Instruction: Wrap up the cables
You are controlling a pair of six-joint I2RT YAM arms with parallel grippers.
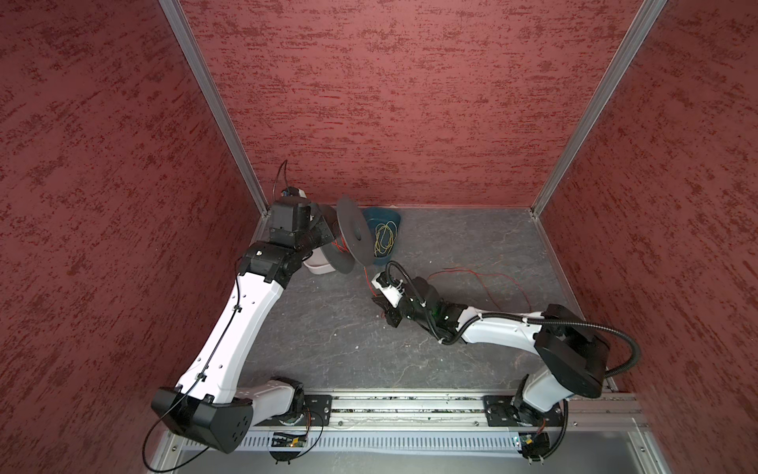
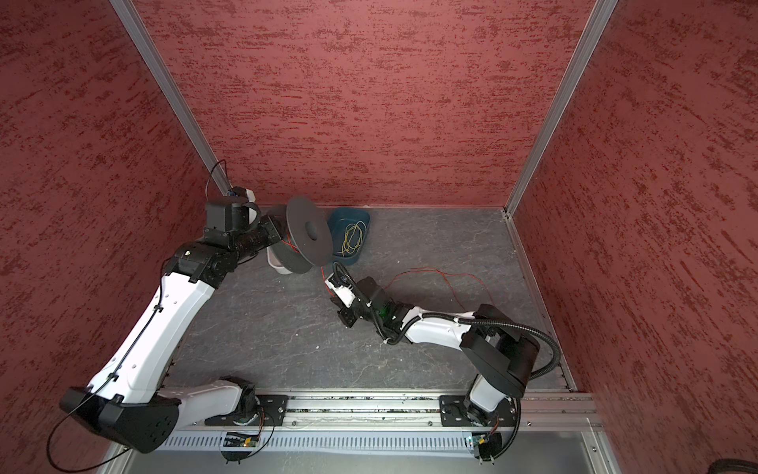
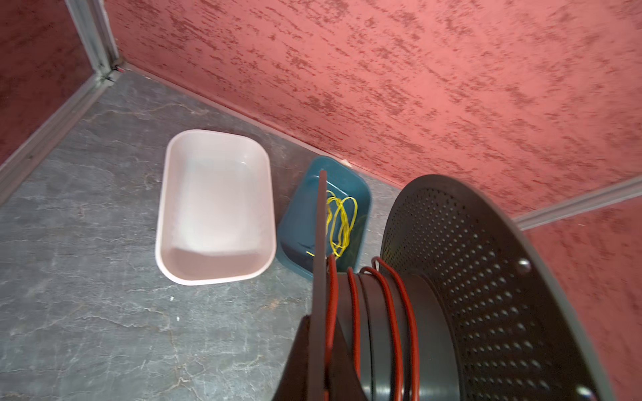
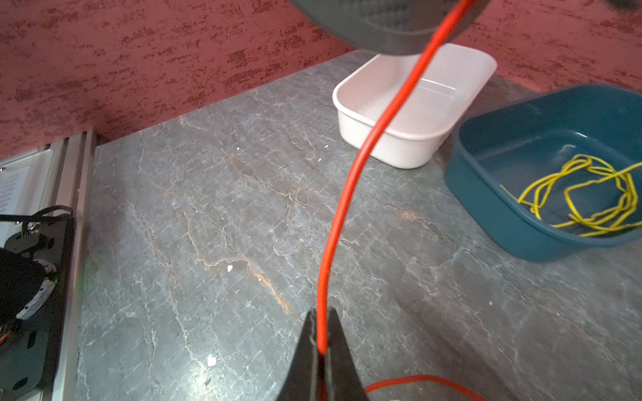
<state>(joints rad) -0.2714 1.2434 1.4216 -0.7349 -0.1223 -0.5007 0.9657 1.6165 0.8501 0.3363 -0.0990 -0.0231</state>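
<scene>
The left gripper (image 3: 321, 326) is clamped on the thin edge of one flange of a black spool (image 1: 352, 234). It holds the spool clear of the table (image 1: 328, 336), in the air just beside the blue tray (image 1: 398, 223). Both top views show the spool standing on edge and partly covering the blue tray, but from there the fingers are hidden behind the flange. Only the left wrist view shows the grip itself, along with a few loose turns of red cable (image 3: 391, 305) lying round the hub between the two flanges.

The right gripper (image 4: 321, 316) is closed tight on the same red cable, just in front of the blue tray and over the table. The right wrist view shows this plainly: the dark fingertips pinch the cable, which rises from them in a gentle bow to the spool's rim overhead. In the top views that stretch is only a short red thread below the spool. What they add is the slack — a long loose run sprawled on the table, out from the blue tray toward the right arm's base.

A white tray (image 3: 215, 208) sits just beside the blue tray — in the top views mostly hidden under the spool. Yellow wires (image 4: 590, 194) lie tangled inside the blue tray.
</scene>
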